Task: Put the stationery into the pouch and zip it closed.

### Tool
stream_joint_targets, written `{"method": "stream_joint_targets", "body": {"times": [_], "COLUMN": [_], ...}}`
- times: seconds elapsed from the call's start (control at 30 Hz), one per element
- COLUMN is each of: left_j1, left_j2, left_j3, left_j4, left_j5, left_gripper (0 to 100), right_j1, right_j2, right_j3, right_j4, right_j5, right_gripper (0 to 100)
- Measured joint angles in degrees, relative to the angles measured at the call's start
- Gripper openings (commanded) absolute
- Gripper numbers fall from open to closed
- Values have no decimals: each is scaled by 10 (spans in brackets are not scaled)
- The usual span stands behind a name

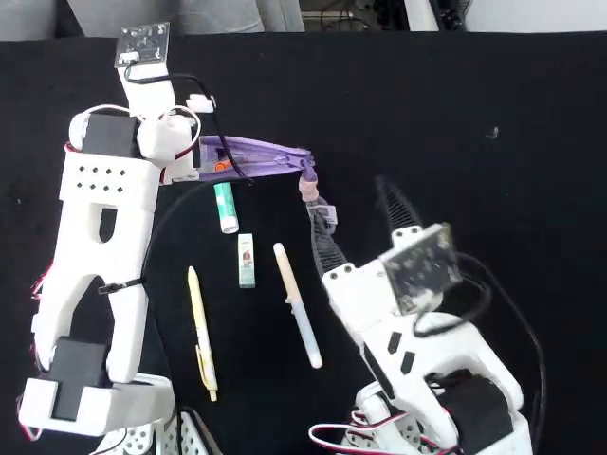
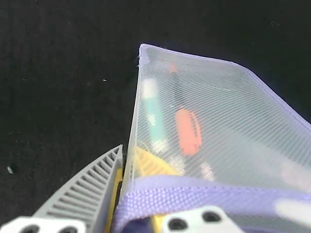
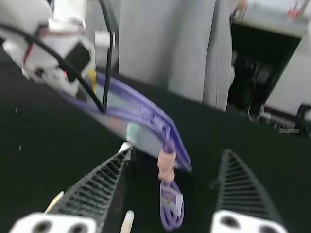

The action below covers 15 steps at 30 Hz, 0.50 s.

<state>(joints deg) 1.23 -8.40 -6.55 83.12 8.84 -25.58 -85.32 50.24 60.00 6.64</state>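
Purple pouch (image 1: 266, 156) on black bench (image 1: 493, 114), one end clamped in left fingers (image 2: 92, 194), right fingers (image 3: 97, 194) spread wide around pouch's zip pull (image 3: 166, 162), orange item (image 2: 188, 131) showing through pouch, marker (image 1: 225, 207), eraser (image 1: 247, 261), yellow pen (image 1: 201, 332), white pen (image 1: 297, 303) loose beside pouch.

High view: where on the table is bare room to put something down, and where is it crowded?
The widest bare patch is the table right of the pouch and beyond the right gripper. A strip is also bare behind the pouch. Crowded: between the arms, where the green-white tube, small box, yellow pen and white pen lie.
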Motion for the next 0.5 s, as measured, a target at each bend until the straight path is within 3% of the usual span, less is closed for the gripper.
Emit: {"method": "stream_joint_targets", "body": {"times": [0.23,0.5], "left_j1": [-31,-98], "left_j2": [-2,3], "left_j3": [12,18], "left_j4": [-21,-53], "left_j5": [1,-1], "left_gripper": [29,29], "right_j1": [1,-68], "right_j2": [15,20], "right_j3": [63,142], "right_j4": [6,-31], "right_j5": [-21,-24], "right_gripper": [290,292]}}
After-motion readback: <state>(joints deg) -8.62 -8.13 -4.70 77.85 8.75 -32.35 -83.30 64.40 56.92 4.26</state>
